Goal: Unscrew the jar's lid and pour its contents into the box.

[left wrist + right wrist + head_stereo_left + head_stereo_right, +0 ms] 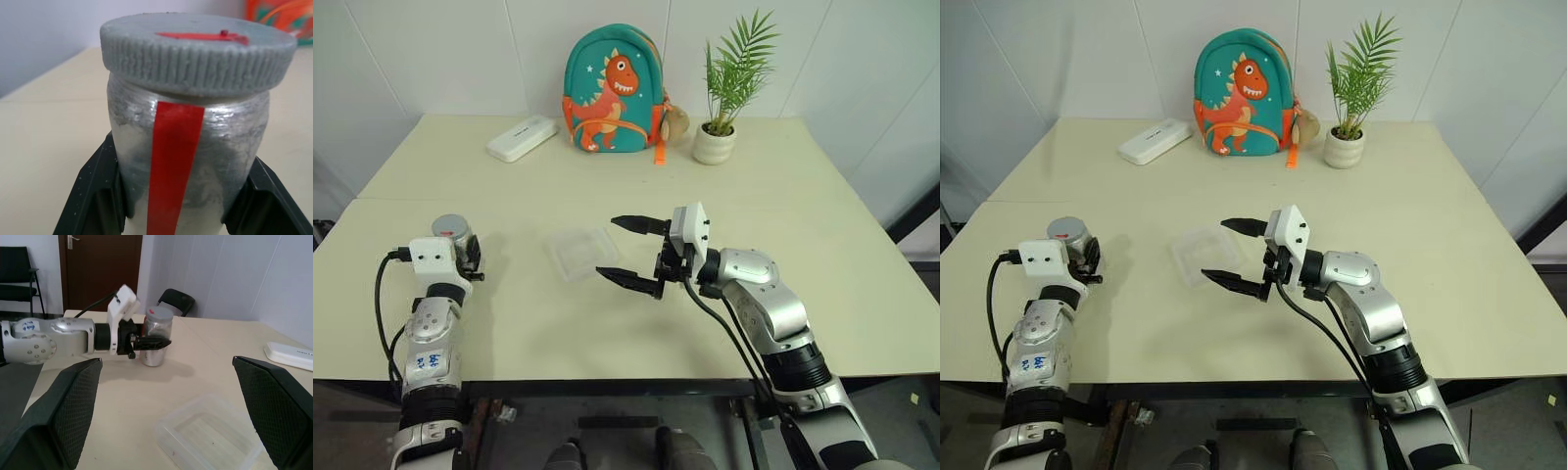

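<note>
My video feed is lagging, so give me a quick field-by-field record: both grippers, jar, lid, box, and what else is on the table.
left gripper: shut on the jar, fingers on either side of its body
jar: upright, resting on the table at the robot's left
lid: on the jar, not yet unscrewed
right gripper: open, holding nothing, hovering beside the box
box: clear tray, near the table's middle, looks empty
contents: cannot tell through the jar wall
far edge: white case, dinosaur backpack, potted plant
</note>
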Available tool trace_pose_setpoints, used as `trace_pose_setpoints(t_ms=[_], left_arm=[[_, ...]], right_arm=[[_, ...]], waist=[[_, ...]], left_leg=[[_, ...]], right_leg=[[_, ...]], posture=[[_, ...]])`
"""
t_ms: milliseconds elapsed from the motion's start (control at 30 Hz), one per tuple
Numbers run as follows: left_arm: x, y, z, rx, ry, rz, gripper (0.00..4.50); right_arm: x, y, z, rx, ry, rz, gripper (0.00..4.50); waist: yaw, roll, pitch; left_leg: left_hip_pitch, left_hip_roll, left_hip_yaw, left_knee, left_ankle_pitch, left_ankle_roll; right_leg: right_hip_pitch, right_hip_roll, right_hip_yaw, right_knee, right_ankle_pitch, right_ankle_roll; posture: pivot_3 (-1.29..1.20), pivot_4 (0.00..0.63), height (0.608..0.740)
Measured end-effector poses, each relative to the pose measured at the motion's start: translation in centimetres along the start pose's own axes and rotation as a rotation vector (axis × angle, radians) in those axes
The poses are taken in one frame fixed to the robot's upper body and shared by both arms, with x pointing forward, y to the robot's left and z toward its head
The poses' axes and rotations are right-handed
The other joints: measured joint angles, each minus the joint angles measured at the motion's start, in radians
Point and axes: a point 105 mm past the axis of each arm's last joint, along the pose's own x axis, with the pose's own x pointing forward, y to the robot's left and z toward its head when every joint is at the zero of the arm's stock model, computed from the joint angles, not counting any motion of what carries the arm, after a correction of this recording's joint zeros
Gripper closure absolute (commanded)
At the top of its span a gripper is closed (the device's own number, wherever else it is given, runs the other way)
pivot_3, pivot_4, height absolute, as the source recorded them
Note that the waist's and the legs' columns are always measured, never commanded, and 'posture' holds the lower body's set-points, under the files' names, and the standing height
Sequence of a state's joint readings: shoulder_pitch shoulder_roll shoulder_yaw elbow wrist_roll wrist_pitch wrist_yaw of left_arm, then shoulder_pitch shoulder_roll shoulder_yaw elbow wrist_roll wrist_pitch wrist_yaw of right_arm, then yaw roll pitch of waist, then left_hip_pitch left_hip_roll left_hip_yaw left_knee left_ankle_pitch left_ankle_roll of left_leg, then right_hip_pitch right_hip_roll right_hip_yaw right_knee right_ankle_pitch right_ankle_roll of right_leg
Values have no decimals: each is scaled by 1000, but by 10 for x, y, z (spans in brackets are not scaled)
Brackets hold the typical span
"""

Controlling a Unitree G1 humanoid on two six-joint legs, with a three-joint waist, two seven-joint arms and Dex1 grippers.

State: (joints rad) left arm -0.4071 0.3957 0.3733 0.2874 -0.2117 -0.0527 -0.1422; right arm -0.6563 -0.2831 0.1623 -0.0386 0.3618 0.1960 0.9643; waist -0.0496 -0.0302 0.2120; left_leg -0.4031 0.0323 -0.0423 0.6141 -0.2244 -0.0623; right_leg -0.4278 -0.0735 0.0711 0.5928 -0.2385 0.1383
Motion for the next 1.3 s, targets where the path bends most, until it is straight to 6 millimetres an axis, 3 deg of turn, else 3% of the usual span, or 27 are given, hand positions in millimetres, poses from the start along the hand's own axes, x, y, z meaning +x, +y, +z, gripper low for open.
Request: trace_pose_setpoints(t_ms=[133, 200, 333, 433, 667, 867, 1000, 1100, 1233, 1300], left_arm=[[-2, -23, 61, -13, -96, -303, 2553], [-13, -44, 76, -4, -66, -502, 2553], [-34, -86, 62, -62, 71, -759, 2553], [-42, -106, 56, -83, 117, -860, 2553], [-50, -132, 58, -110, 110, -982, 2553], [-52, -139, 61, -103, 96, -1037, 2553], [-52, -141, 62, -103, 91, -1039, 2553], [-52, -141, 61, -103, 89, -1036, 2553], [-51, -140, 62, -103, 82, -1023, 2553], [-51, -140, 62, -102, 82, -1025, 2553]], right_arm=[[0, -5, -2, 28, 17, -36, 0], [1, -9, -1, 42, 29, -56, 0], [16, -10, 9, 58, 24, -58, 0], [33, -2, 15, 74, 21, -27, 0], [57, 4, 19, 110, 32, -21, 0], [60, 4, 7, 161, 78, -24, 0], [61, -3, 10, 156, 79, -40, 0], [61, -5, 12, 159, 69, -44, 614], [63, 0, 12, 189, 64, -22, 1893], [62, 0, 12, 194, 67, -22, 1906]], waist=[[-8, 0, 0], [-9, 1, 0], [-9, 2, 1], [-10, 2, 1], [-6, 2, 1], [-7, 2, 1], [-8, 2, 1], [-8, 2, 1], [-7, 2, 1], [-7, 2, 1]], left_leg=[[0, 0, 0, -1, 0, 0], [1, 0, 0, -2, 0, -1], [1, 0, 0, -2, 0, -1], [0, 0, 0, -2, 0, 0], [0, 0, 0, -2, 0, 0], [0, 0, 0, -2, 0, 0], [0, 0, 0, -2, 0, 0], [0, 0, 0, -2, 0, 0], [0, 0, 0, -2, 0, 0], [0, 0, 0, -2, 0, 0]], right_leg=[[-1, 0, 0, 0, 0, 0], [-1, 0, 0, 0, -1, -1], [-1, 0, 0, 0, -2, -4], [-1, 0, 0, 0, -2, -4], [-1, 0, 0, 0, -2, -4], [-1, 0, 0, 0, -3, -4], [-2, 0, 0, 0, -2, -4], [-2, 0, 0, 0, -2, -3], [-2, 0, 0, 0, -2, -3], [-2, 0, 0, 0, -2, -3]], posture=[[0, 150, 740], [0, 150, 740], [0, 150, 740], [0, 150, 740], [0, 150, 740], [0, 150, 740], [0, 150, 740], [0, 150, 740], [0, 150, 740], [0, 150, 740]])
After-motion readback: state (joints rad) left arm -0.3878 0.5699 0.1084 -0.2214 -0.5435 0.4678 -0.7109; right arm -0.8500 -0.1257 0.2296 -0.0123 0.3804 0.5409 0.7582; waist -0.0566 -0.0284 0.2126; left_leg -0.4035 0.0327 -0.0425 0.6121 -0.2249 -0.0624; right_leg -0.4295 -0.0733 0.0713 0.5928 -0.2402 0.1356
